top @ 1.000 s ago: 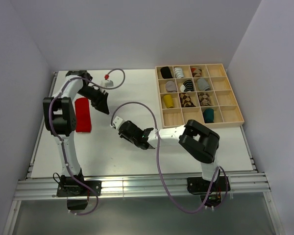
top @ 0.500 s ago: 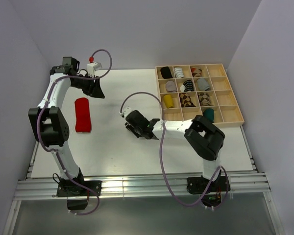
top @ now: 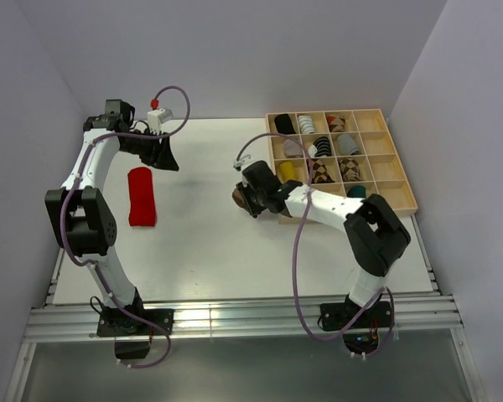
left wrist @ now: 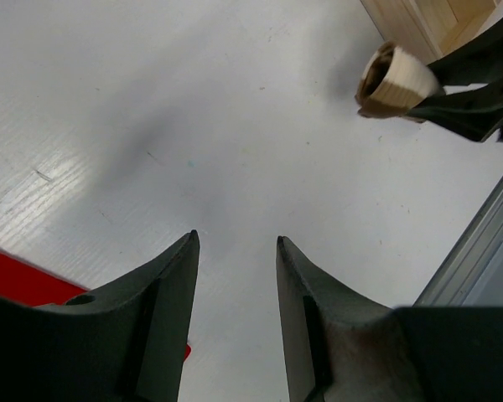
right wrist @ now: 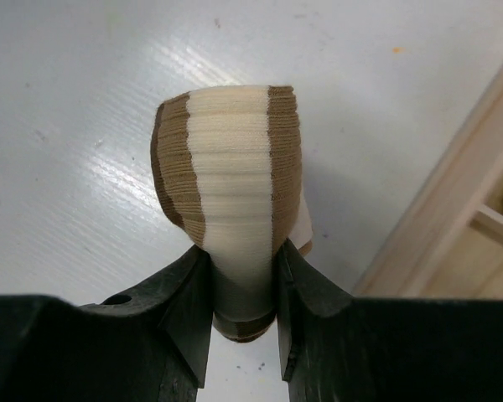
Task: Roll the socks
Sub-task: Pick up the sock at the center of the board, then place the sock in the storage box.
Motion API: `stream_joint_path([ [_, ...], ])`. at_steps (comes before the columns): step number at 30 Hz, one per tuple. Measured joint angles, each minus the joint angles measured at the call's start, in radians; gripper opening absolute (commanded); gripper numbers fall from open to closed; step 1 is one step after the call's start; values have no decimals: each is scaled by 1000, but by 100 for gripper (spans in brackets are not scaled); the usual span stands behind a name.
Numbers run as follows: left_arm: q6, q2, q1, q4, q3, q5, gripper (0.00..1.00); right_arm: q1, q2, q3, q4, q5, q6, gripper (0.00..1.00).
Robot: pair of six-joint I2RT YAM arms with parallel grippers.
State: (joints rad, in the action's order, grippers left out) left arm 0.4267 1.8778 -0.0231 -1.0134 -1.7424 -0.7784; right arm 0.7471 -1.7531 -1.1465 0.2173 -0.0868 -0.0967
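Top external has the right arm lying across the near-left corner of the wooden tray (top: 400, 179), so the compartments under it can't be read. The dark teal sock (top: 356, 193) in the front row is half covered by the elbow. Further back, the tray holds rolled bundles, one to a compartment: black, grey, yellow and patterned.

The brown-and-cream striped sock (right wrist: 230, 188) is a tight roll pinched at its lower end by the right fingers (right wrist: 203, 270). Most of it sticks out past their tips, probably just clear of the worktop (top: 201, 243), beside the tray's left wall.

The red sock (top: 141, 196) lies flat at the left, near the left fingers (left wrist: 187, 254) but apart from them. They are parted with nothing between them, and only a red corner shows at the wrist view's edge.
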Motion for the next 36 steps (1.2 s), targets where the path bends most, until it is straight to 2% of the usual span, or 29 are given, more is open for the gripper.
stream_joint_path([
  [11,10,-23,0,-16,0,-12,47,-125,268,33,61,-14,-37,0],
  [18,35,-39,0,-45,-12,-59,48,-282,459,164,123,-161,-64,0],
  [27,84,-63,0,-76,-14,-108,48,-414,420,228,164,-302,-63,0],
  [36,114,-80,0,-92,-14,-118,48,-454,348,271,161,-372,-95,0],
])
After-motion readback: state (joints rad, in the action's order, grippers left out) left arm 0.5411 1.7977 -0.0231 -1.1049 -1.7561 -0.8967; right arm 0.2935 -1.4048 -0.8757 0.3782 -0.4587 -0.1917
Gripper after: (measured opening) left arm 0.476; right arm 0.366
